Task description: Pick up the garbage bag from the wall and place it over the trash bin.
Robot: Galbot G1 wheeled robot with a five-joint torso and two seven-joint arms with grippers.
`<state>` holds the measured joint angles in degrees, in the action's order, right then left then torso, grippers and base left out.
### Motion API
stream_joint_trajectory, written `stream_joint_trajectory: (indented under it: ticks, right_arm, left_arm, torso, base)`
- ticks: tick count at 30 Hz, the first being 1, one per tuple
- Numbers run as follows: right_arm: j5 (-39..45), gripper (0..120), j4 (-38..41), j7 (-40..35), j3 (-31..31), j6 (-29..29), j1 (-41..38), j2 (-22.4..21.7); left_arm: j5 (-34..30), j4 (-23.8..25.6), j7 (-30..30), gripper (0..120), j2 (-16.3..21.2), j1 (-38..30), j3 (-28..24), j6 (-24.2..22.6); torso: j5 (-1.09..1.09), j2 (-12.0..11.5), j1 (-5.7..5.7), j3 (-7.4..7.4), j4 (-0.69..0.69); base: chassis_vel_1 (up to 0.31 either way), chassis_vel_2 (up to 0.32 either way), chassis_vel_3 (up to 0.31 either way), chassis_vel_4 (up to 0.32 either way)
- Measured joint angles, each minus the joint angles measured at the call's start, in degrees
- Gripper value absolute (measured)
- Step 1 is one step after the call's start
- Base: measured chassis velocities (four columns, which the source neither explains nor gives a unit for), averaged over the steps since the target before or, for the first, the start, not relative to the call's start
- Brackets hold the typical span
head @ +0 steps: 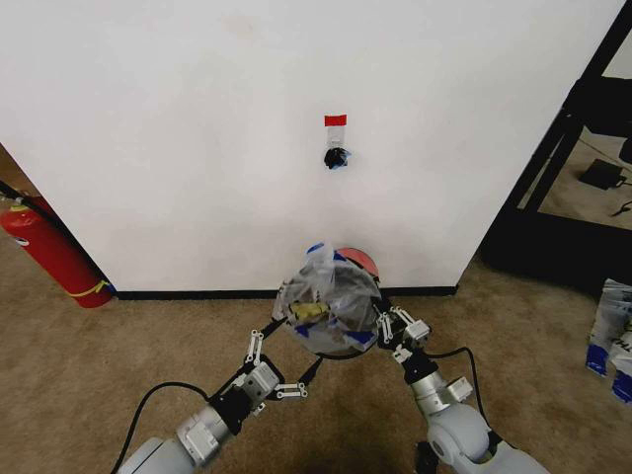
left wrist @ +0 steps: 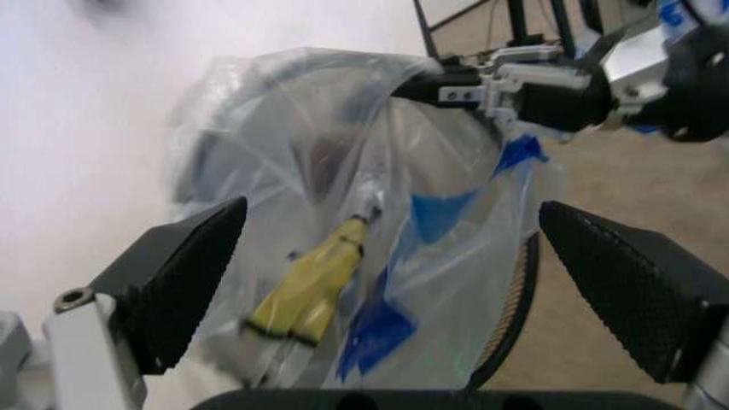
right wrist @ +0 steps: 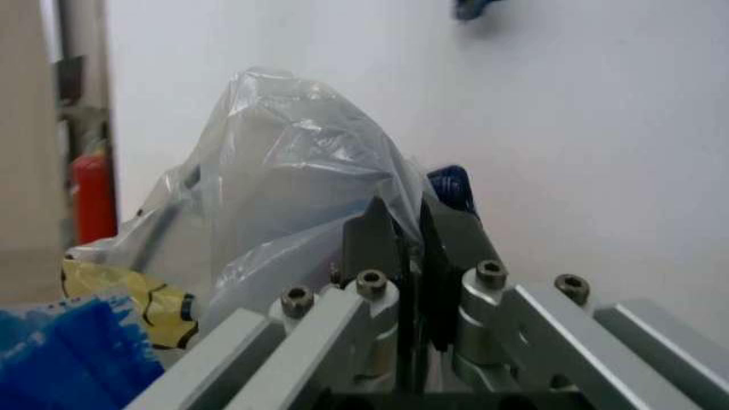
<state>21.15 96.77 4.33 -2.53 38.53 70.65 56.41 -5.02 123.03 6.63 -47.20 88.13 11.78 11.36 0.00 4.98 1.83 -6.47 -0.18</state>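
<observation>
- Head view: I see a plain white wall [head: 197, 128] with a black baseboard, standing over brown carpet [head: 99, 375]. A short red tape strip [head: 336, 120] sits on the wall just above a black hook [head: 337, 157].
- A red fire extinguisher [head: 49, 252] leans at the far left.
- The trash bin [head: 361, 263] stands on the carpet against the wall, below the hook. The garbage bag [head: 326, 308] is draped over its top, crumpled, with yellow and blue print showing.
- The left end effector [head: 281, 357] is near the bin's left side, fingers spread, apart from the bag.
- The right end effector [head: 387, 326] is at the bag's right edge.
- Left wrist view: my two dark left fingers [left wrist: 183, 282] stand wide apart, with the garbage bag [left wrist: 341, 256] between and beyond them, untouched. The right end effector [left wrist: 428, 85] grips the bag's far rim.
- Right wrist view: the right fingers [right wrist: 370, 235] are pressed together, pinching a fold of the translucent garbage bag [right wrist: 296, 171]. The wall [right wrist: 569, 128] is behind.
</observation>
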Motion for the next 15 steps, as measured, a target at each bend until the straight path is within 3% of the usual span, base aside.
stream_joint_trajectory:
  ticks: [4,15]
  right_arm:
    - [-2.7,1,-1.5,2.5,-0.1,1.6,-0.8,0.4]
    - [-4.1,1,-1.9,3.2,0.2,1.9,-1.3,0.9]
  left_arm:
    - [-4.3,0.3,-0.7,80,0.5,0.0,-0.9,-3.2]
    - [-3.2,-1.6,-1.0,40,0.1,-0.9,-0.9,-5.3]
  torso:
    - [0.00,0.0,0.00,0.00,0.01]
    - [0.00,0.0,0.00,0.00,0.00]
  base:
    - [0.000,0.000,0.000,0.000]
    - [0.000,0.000,0.000,0.000]
